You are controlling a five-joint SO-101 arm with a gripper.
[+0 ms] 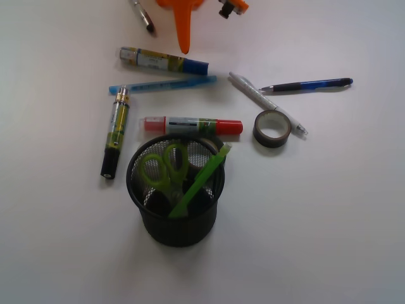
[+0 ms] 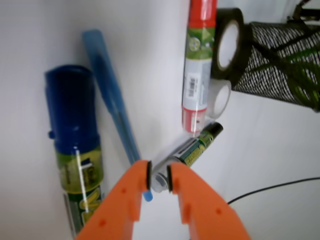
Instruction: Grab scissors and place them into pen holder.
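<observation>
Lime-green scissors [image 1: 166, 171] sit inside the pen holder [image 1: 140, 204]; your gripper [image 2: 159, 178], nearly closed and empty, risks nudging nearby markers [image 2: 199, 65].

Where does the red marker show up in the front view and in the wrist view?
Front: the red marker lies crosswise at centre, just above the pen holder.
Wrist: it stands upright at top centre, left of the pen holder.
Shared landmark: the tape roll.
</observation>
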